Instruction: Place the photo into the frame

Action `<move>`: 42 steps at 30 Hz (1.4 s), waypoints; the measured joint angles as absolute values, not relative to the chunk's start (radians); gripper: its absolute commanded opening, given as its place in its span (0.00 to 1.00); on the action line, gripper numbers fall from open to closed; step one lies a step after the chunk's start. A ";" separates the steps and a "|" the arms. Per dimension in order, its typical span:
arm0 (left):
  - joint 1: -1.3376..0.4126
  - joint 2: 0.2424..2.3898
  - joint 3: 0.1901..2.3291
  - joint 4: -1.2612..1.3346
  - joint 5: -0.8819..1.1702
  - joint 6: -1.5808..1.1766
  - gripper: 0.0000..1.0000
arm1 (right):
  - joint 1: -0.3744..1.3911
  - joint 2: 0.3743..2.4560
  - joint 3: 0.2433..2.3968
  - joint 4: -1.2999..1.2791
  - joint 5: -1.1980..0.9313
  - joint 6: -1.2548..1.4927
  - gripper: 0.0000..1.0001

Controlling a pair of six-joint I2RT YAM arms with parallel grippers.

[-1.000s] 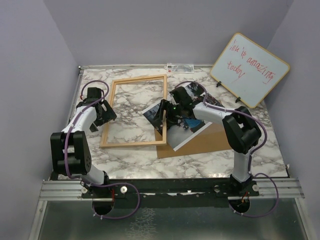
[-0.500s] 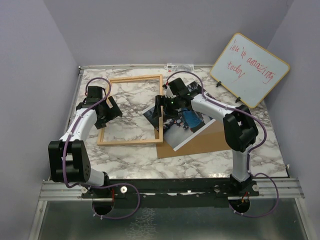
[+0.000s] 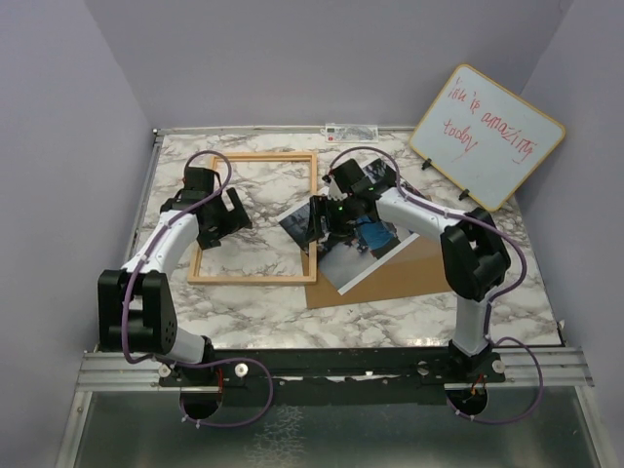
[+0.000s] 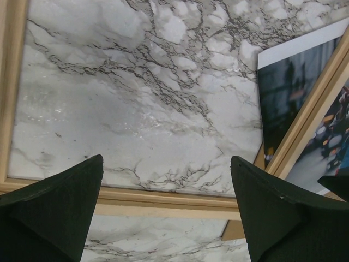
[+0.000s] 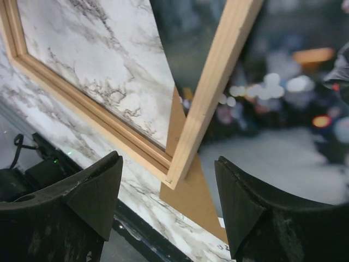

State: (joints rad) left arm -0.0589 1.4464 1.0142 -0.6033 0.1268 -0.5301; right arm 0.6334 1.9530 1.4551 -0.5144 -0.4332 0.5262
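Straddling the right rail of the frame [image 3: 253, 279], the spread right pincer [image 3: 318, 224] was nearer the photo [image 3: 356, 263], lying slanted, mostly outside.

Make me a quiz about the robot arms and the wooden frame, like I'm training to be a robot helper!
1. True or false: the thin light wooden picture frame lies over part of the glossy white-bordered photo.
2. What lies under the photo? A) a flat brown backing board B) a blue towel C) a metal tray
3. Fill the gap: the left gripper is wide ____.
Key: 1 true; 2 A; 3 open.
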 measured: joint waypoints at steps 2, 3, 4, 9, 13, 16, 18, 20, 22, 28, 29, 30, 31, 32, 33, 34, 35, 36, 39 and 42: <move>-0.077 1.449 1.014 -0.598 0.131 -0.530 0.96 | 0.633 1.925 1.442 -0.525 -0.385 0.533 0.65; -0.091 1.450 1.014 -0.594 0.132 -0.529 0.95 | 0.633 1.907 1.431 -0.525 -0.352 0.536 0.64; -0.106 1.450 1.014 -0.590 0.134 -0.529 0.94 | 0.633 1.887 1.415 -0.525 -0.316 0.542 0.64; -0.234 1.450 1.014 -0.550 0.161 -0.534 0.90 | 0.625 1.735 1.249 -0.542 -0.119 0.572 0.63; -0.335 1.449 1.013 -0.484 0.202 -0.553 0.90 | 0.557 1.581 1.091 -0.565 -0.016 0.598 0.63; -0.425 1.450 1.015 -0.411 0.226 -0.582 0.90 | 0.437 1.455 0.994 -0.575 0.043 0.614 0.65; -0.479 1.459 1.027 -0.374 0.233 -0.599 0.89 | 0.347 1.380 0.948 -0.574 0.070 0.625 0.67; -0.534 1.499 1.069 -0.335 0.237 -0.613 0.88 | 0.252 1.317 0.911 -0.570 0.084 0.632 0.68; -0.584 1.563 1.133 -0.306 0.239 -0.624 0.87 | 0.158 1.274 0.879 -0.561 0.082 0.639 0.69; -0.731 1.827 1.385 -0.245 0.239 -0.631 0.82 | -0.111 1.242 0.798 -0.520 0.033 0.667 0.70; -0.761 1.876 1.435 -0.243 0.238 -0.632 0.81 | -0.134 1.242 0.790 -0.514 0.025 0.673 0.70; -0.781 1.908 1.464 -0.234 0.237 -0.631 0.80 | -0.160 1.243 0.779 -0.505 0.010 0.683 0.70; -0.804 1.950 1.507 -0.232 0.236 -0.631 0.79 | -0.180 1.243 0.770 -0.493 -0.001 0.691 0.70; -0.821 1.985 1.539 -0.225 0.234 -0.631 0.75 | -0.202 1.246 0.761 -0.479 -0.013 0.702 0.70; -0.837 2.016 1.568 -0.222 0.234 -0.631 0.70 | -0.217 1.250 0.753 -0.464 -0.024 0.708 0.70; -0.850 2.043 1.595 -0.223 0.234 -0.630 0.67 | -0.238 1.254 0.741 -0.444 -0.042 0.715 0.70; -0.865 2.079 1.628 -0.216 0.234 -0.628 0.62 | -0.263 1.263 0.725 -0.418 -0.060 0.722 0.70; -0.875 2.107 1.654 -0.208 0.235 -0.621 0.58 | -0.284 1.272 0.712 -0.399 -0.074 0.725 0.70; -0.891 2.178 1.714 -0.200 0.239 -0.607 0.54 | -0.345 1.313 0.672 -0.334 -0.126 0.728 0.68; -0.891 2.234 1.754 -0.189 0.243 -0.591 0.54 | -0.375 1.361 0.654 -0.292 -0.166 0.725 0.67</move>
State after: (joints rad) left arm -0.8913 2.2341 1.7538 -0.1886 0.2428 -0.5907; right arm -0.3748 1.3605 0.6537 -0.2916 -0.1661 0.7246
